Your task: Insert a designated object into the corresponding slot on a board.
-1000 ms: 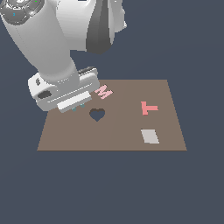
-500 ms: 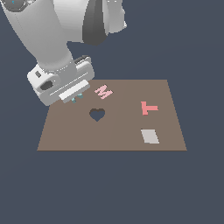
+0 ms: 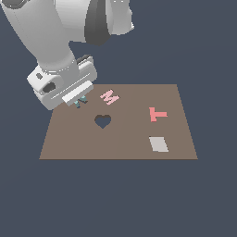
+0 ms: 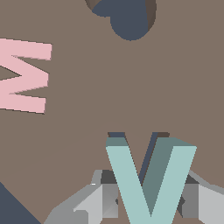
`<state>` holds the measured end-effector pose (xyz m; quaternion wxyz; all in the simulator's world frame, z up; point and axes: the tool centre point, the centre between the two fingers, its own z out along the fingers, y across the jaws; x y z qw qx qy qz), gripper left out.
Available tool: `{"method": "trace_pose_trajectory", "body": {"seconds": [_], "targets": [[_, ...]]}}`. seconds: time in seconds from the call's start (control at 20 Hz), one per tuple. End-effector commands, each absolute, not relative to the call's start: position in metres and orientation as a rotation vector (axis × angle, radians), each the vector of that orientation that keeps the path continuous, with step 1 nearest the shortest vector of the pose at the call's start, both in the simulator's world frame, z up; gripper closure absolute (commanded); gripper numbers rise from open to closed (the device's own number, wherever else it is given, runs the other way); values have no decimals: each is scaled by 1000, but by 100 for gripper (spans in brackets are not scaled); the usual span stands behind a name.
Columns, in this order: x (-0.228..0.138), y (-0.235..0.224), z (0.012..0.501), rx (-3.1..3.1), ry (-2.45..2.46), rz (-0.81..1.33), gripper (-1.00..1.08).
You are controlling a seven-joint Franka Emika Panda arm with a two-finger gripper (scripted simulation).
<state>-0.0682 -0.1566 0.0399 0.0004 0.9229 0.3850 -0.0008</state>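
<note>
in the wrist view the end effector (image 4: 148, 205) sits closest, its grey fingers (image 4: 103, 199) pressed on either side of the teal letter (image 4: 148, 179), which stands clamped between them. right behind the letter's two arms, dark slivers of the slot (image 4: 131, 136) show in the board (image 4: 109, 87); most of the cut-out is hidden by the letter, so how much clearance lies between them cannot be told. farther off on the board lies the pink m (image 4: 22, 74), flat on the brown face, and beyond it the heart cut-out (image 4: 127, 17), open and holding nothing, its dark floor plainly seen.

in the exterior view the near edge of the board (image 3: 115, 148) comes first. close to the near right corner, toward the exterior view's right, lies a pale grey rectangle (image 3: 159, 144), flat on the board. behind it, near the right edge, lies the red t (image 3: 158, 114). around the middle sits the heart cut-out (image 3: 102, 121), with nothing in it. farther back, close to the far edge, is the pink m (image 3: 110, 96). near the board's far left corner the end effector (image 3: 79, 99) hangs under the big white arm (image 3: 60, 46), and a scrap of the teal letter (image 3: 81, 102) peeps out beneath it, gripped and low over the board. dark tips of the slot itself show just past the letter, the rest is hidden in this view.
</note>
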Motion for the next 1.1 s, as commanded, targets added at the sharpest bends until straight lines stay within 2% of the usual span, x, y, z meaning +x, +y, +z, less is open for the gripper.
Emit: {"method": "trace_pose_trajectory", "body": {"seconds": [0.0, 0.55, 0.6, 1.05], "targets": [[-68, -157, 40, 2898, 1211, -2, 108], [-67, -156, 30, 2901, 1204, -3, 108], [-67, -156, 30, 2901, 1204, -3, -92], [-67, -156, 30, 2901, 1204, -3, -92]]}}
